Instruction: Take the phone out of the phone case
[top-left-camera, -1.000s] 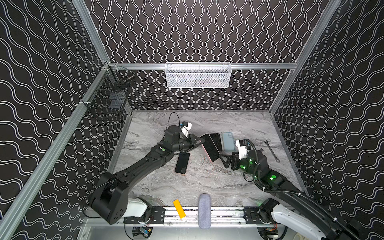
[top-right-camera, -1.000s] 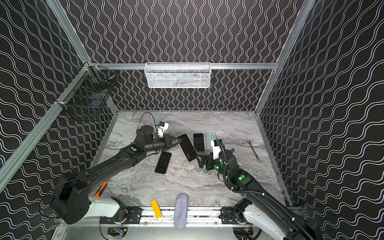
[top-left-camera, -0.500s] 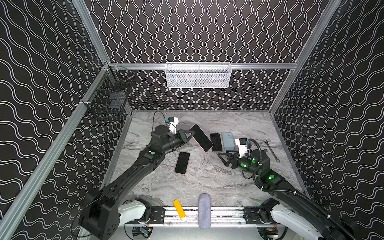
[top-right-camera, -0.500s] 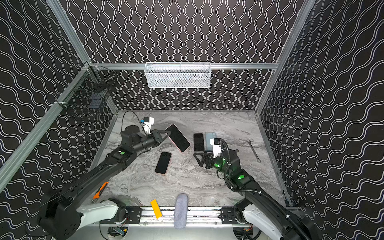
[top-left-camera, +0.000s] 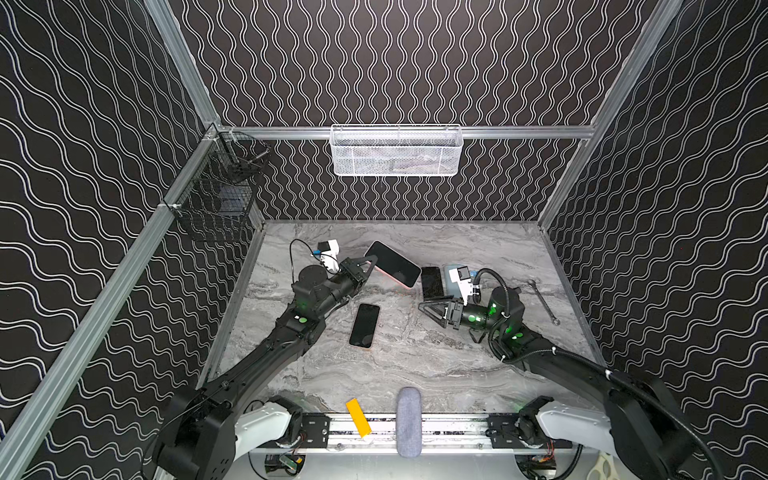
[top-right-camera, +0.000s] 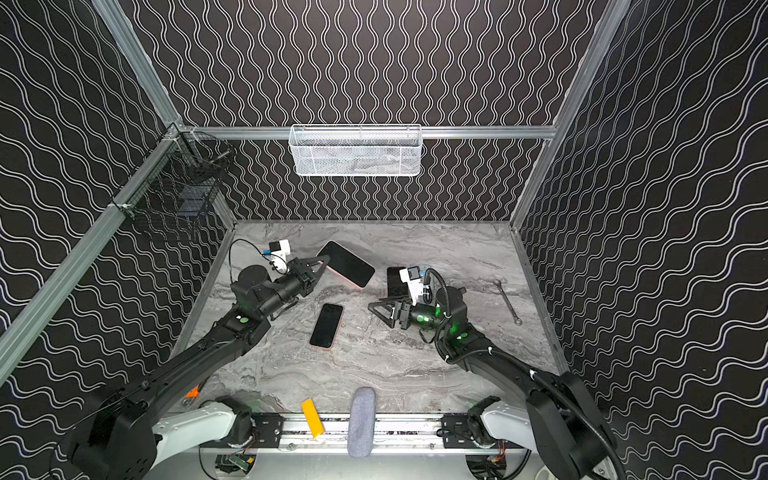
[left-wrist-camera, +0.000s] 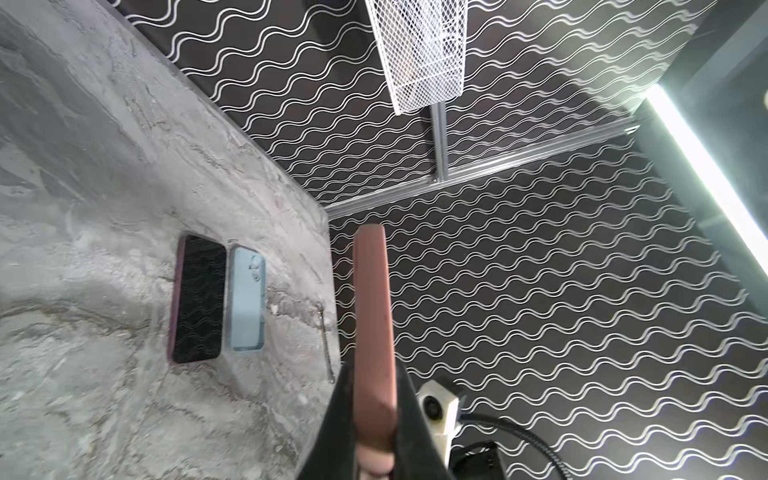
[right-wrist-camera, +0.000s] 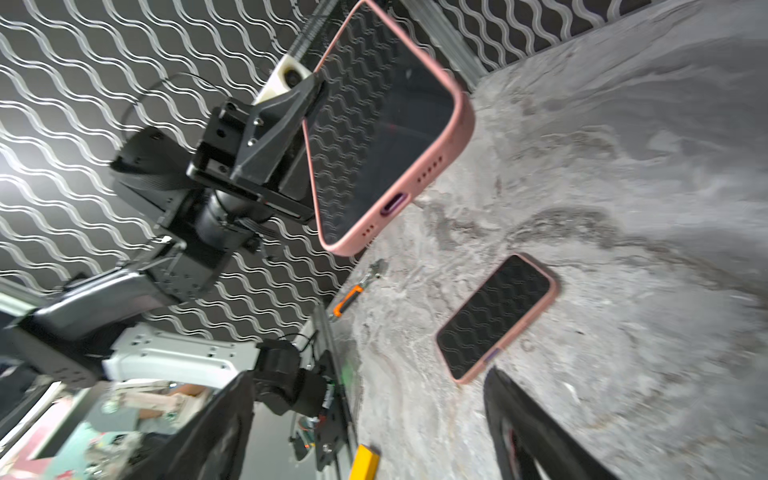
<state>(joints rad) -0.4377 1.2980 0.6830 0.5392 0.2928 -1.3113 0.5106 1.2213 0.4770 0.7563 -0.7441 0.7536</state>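
Two changes since a second ago: the left gripper, clamped on the cased phone, has drawn back from the middle of the bench toward the far left. The right gripper, then just beside the phone, now sits well apart from it, jaws a little narrower yet clearly open and empty. The phone hangs clear of the bench in its pink case, pinched at one end. Its long axis runs from the left gripper rightward and slightly nearer, port end free, screen up and tilted. The left arm stretches forward from the near-left base, wrist nearly level. The right arm bends in from the near right, its gripper level and pointing left. A second phone lies flat below the left gripper. A third phone and a blue case lie side by side past the right gripper.
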